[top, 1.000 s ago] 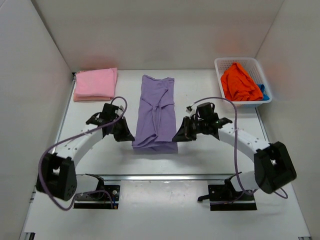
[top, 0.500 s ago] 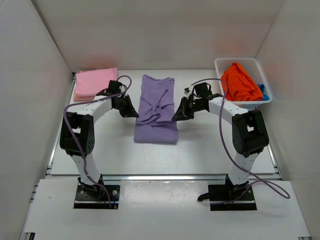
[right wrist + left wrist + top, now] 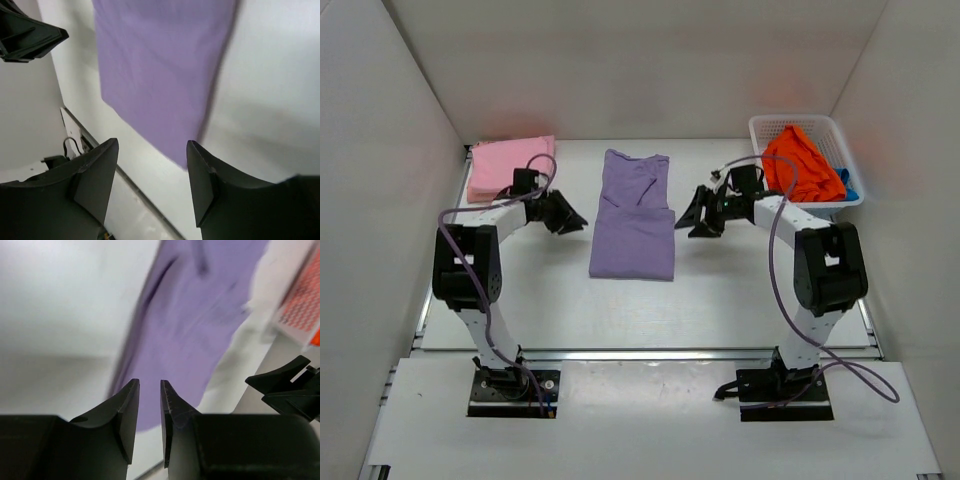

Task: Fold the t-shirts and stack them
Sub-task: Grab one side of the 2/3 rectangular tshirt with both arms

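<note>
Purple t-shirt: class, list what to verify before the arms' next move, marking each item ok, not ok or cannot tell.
1. Left gripper clear of cloth: ok, jaws slightly apart, empty.
2. Right gripper clear: ok, jaws wide, empty.
3. Purple t-shirt lying flat: ok.
4. Purple t-shirt folded compact: not ok, a long strip.
5. Pink t-shirt folded, ready as stack base: ok.
6. Basket emptied: not ok, orange t-shirt inside.

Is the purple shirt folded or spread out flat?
Folded. The purple shirt lies as a narrow rectangle, no sleeves sticking out, and an edge crosses it where the near part is doubled over.
</note>
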{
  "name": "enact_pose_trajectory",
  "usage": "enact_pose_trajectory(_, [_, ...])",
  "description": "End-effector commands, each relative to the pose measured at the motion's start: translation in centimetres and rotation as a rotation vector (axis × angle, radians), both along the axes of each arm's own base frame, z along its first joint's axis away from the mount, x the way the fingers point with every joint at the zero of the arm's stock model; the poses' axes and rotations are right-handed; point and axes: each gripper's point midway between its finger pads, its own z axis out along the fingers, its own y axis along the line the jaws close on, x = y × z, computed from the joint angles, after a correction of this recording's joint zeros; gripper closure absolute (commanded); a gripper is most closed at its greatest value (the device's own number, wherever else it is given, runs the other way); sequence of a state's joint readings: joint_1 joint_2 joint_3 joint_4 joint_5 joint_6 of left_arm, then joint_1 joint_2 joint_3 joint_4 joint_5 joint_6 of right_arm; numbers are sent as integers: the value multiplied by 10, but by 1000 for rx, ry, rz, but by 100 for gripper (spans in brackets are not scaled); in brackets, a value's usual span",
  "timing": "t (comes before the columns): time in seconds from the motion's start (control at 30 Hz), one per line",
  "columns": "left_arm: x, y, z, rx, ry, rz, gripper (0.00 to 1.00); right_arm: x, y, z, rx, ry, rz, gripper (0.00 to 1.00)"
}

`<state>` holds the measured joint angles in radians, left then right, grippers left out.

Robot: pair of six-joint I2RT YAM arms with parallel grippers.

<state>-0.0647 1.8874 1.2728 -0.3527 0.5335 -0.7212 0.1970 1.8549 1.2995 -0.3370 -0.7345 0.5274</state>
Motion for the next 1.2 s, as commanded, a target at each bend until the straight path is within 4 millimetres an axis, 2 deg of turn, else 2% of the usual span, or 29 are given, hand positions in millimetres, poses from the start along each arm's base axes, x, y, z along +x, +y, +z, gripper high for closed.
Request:
enact_pose_trajectory(0.0, [-45, -3, 1, -3, 5, -14, 66, -42, 5, 1, -13, -15, 12, 46])
enact_pose_trajectory(0.03, [-63, -5, -11, 45, 16, -22, 65, -55, 2, -15, -29, 14, 4, 46])
enact_pose_trajectory(0.07, [-80, -7, -18, 98, 24, -33, 64, -77, 5, -24, -35, 51, 12, 45])
enact_pose_trajectory(0.1, [-87, -9, -16, 122, 6, -33, 63, -80, 9, -21, -36, 25, -1, 45])
enact_pose_trajectory(0.17, [-116, -13, -36, 195, 34, -32, 60, -111, 7, -44, -62, 79, -13, 44])
enact_pose_trajectory(0.2, [-121, -17, -33, 196, 12, -35, 59, -117, 11, -43, -46, 75, -21, 45])
enact_pose_trajectory(0.23, [-129, -14, -42, 208, 35, -10, 58, -126, 11, -55, -40, 103, -37, 44])
enact_pose_trajectory(0.27, [-134, -14, -47, 216, 33, -1, 58, -134, 12, -57, -33, 106, -40, 45])
enact_pose_trajectory(0.4, [-134, -13, -50, 217, 20, 60, 56, -131, 15, -65, -10, 90, -93, 46])
enact_pose_trajectory(0.57, [-130, -9, -57, 226, 29, 120, 55, -114, 19, -80, -14, 95, -123, 47])
enact_pose_trajectory(0.67, [-136, -12, -64, 203, 74, 110, 51, -106, 22, -86, -10, 114, -131, 47])
enact_pose_trajectory(0.8, [-147, -28, -67, 178, 110, 65, 48, -99, 24, -90, -11, 108, -142, 49])
enact_pose_trajectory(0.93, [-157, -42, -75, 136, 130, 55, 45, -98, 26, -99, -11, 128, -146, 57])
enact_pose_trajectory(1.03, [-161, -52, -80, 107, 163, 32, 45, -98, 29, -102, -12, 137, -137, 73])
enact_pose_trajectory(1.07, [-161, -53, -82, 103, 166, 24, 57, -98, 29, -104, -12, 138, -132, 83])
enact_pose_trajectory(1.1, [-163, -55, -85, 92, 183, 10, 75, -100, 29, -105, -12, 144, -130, 94])
enact_pose_trajectory(1.13, [-168, -57, -87, 87, 202, -1, 84, -99, 32, -102, -1, 138, -117, 99])
enact_pose_trajectory(1.17, [-169, -58, -87, 89, 202, -6, 100, -102, 32, -103, -11, 139, -105, 100])
